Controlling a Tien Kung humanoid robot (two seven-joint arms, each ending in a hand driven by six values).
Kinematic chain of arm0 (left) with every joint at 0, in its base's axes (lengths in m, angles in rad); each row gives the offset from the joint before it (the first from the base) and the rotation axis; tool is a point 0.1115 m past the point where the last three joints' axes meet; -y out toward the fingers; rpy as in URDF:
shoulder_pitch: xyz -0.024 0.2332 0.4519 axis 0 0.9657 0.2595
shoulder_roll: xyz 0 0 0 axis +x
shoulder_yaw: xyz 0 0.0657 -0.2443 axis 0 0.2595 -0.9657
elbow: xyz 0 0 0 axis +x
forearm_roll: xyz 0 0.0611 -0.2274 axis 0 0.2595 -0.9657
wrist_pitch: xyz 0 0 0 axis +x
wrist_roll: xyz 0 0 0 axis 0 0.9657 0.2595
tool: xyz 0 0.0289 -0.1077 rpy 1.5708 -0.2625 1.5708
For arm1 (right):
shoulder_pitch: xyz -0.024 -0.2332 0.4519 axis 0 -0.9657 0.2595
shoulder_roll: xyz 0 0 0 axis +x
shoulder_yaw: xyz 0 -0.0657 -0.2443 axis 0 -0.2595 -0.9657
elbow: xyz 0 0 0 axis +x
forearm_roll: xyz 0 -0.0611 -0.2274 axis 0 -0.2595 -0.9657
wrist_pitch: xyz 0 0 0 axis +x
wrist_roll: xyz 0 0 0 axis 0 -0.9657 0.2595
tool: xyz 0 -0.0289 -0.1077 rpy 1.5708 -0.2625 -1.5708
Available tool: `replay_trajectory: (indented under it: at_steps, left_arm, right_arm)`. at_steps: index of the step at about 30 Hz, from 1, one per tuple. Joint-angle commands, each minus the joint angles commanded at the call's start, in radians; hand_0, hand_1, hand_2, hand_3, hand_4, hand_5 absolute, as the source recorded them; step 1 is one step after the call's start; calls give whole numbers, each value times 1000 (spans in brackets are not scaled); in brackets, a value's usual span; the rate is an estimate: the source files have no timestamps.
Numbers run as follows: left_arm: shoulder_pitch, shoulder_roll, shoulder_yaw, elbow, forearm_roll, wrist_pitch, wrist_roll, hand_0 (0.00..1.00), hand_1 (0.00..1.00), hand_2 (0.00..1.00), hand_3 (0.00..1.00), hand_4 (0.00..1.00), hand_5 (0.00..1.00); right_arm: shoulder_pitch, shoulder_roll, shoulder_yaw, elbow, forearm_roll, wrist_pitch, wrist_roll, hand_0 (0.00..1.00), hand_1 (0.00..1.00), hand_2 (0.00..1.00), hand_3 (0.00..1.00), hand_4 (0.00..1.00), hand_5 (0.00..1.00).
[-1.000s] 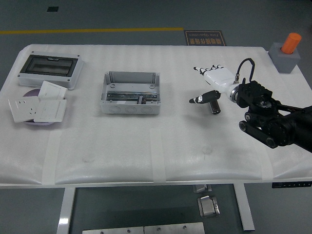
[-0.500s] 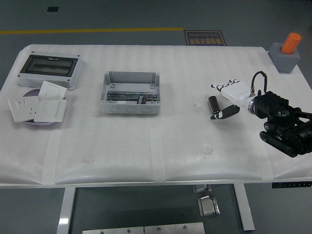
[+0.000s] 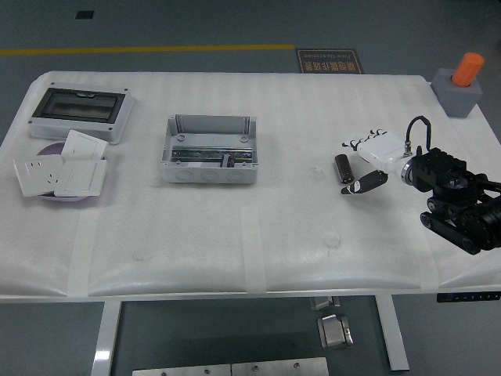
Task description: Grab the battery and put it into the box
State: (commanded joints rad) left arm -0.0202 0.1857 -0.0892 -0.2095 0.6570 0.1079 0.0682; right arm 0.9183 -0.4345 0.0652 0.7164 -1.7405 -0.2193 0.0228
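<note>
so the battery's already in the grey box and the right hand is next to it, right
Not quite. In the head view the battery lies on the table, well right of the grey box, not in it. The right hand is indeed next to the battery.

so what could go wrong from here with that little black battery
The small black cylindrical battery lies loose on the soft white padded table, just left of the right hand, whose fingers are spread and hold nothing. A finger nudge could roll it away. The open grey metal box sits well to the left, so a weak grasp might drop it during that carry.
</note>
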Motion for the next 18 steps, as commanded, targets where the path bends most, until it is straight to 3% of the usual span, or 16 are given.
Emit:
replay_trajectory:
  at_steps: [3,4,18]
  left_arm:
    - [-2,0,4,-1,-3,0,-2,599,620,445,610,505,476]
    - [-3,0,5,-1,-3,1,-2,599,620,445,610,505,484]
    - [-4,1,18,-6,-11,2,-9,598,619,444,611,504,499]
  right_arm:
    - [-1,9,-1,-4,6,-2,-1,985,829,810,882,998,683]
    - [-2,12,-1,-5,8,-4,-2,968,819,794,850,813,614]
    - [-22,27,4,-15,5,-6,7,964,815,792,837,780,609]
